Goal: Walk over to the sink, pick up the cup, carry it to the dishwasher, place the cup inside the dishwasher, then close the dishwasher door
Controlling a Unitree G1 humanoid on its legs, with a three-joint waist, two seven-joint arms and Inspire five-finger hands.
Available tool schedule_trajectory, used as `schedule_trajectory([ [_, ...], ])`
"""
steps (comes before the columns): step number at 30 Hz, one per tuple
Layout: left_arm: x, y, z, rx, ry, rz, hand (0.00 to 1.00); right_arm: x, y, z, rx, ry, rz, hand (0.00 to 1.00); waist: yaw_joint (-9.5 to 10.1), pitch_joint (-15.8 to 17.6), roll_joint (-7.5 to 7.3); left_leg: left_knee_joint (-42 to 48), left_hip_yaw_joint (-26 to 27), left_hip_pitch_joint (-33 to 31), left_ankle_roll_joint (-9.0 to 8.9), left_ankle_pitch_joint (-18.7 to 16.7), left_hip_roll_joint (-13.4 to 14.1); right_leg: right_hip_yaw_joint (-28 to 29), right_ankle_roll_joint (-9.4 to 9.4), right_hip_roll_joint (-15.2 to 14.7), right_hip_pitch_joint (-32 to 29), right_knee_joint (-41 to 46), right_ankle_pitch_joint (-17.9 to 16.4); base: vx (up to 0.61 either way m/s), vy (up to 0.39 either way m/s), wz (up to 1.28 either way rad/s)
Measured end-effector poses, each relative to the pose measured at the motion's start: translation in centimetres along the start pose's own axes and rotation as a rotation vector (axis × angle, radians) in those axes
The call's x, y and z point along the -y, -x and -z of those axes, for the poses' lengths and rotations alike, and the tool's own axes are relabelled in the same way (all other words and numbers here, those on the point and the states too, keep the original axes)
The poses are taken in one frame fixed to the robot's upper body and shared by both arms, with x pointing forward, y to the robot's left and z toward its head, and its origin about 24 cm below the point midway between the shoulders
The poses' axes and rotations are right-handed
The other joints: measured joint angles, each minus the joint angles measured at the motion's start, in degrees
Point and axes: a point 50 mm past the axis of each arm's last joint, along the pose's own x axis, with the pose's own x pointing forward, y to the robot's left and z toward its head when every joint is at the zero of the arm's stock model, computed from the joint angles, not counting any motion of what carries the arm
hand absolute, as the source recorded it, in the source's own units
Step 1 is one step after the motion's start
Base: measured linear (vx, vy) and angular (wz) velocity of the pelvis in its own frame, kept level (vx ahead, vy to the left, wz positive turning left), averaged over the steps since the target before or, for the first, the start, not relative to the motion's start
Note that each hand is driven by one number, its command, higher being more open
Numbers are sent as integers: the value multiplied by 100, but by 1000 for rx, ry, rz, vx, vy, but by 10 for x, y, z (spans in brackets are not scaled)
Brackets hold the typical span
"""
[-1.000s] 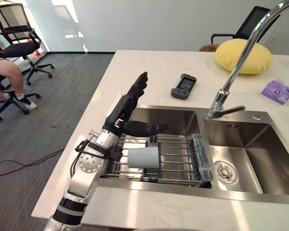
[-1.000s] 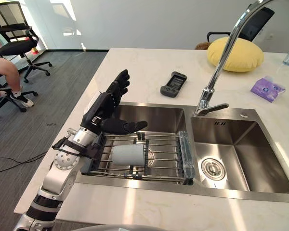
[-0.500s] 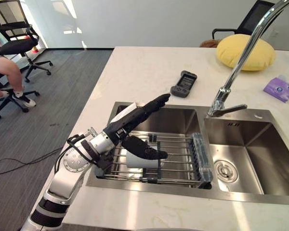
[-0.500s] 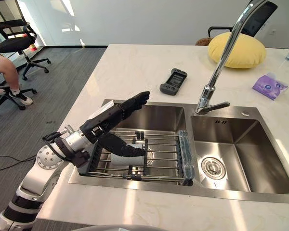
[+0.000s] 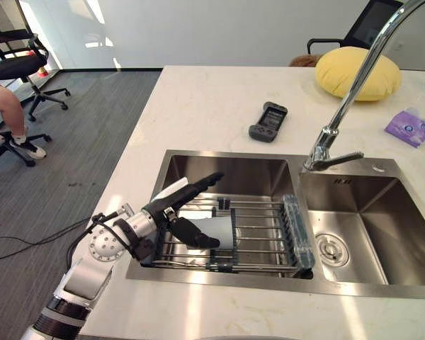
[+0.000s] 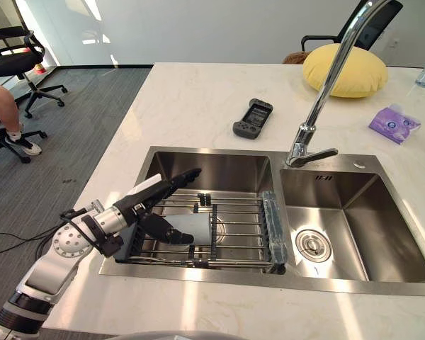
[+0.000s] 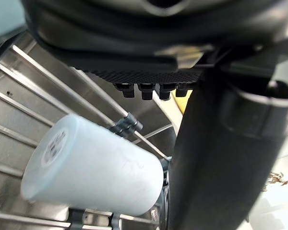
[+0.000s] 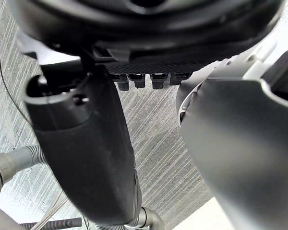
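Landmark: steel two-basin sink (image 5: 227,155) set in a pale counter (image 5: 198,99).
Cup: white cup (image 5: 217,232) lying on its side on the wire rack (image 5: 265,244) that spans the sink's left basin; its closed base faces the wrist.
Left hand: left hand (image 5: 164,206) reaches over the sink's left basin, fingers straight above the cup, thumb (image 5: 196,236) spread along its near side, nothing grasped; contact with the cup cannot be told.
Right hand: right hand (image 8: 149,33) relaxed and empty, carpeted floor beyond it.
Faucet: curved faucet (image 5: 354,92) rises behind the divider between the sink's basins.
Behind the sink: dark handheld controller (image 5: 268,121), yellow cushion (image 5: 358,72), purple packet (image 5: 411,128).
Left of the sink: seated person (image 5: 6,117) by an office chair (image 5: 18,64).
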Motion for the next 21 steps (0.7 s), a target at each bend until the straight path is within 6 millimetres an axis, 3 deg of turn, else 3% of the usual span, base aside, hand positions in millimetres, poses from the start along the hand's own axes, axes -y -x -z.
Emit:
schedule_trajectory([
  [3,9,-2,10,-46,-17,29,100,-1,0,0,0,18,-1,100,-25,25,-33,-7,63,39,-3,-2,11,59,10,17,-1,-30,12,-49,-23,-10],
  [21,18,-7,15,-62,-131,0,100,-5,0,-3,-14,80,-20,100,-33,38,-52,-34,164,90,-9,-7,0,145,68,51,134,-356,219,-34,-23,-3],
])
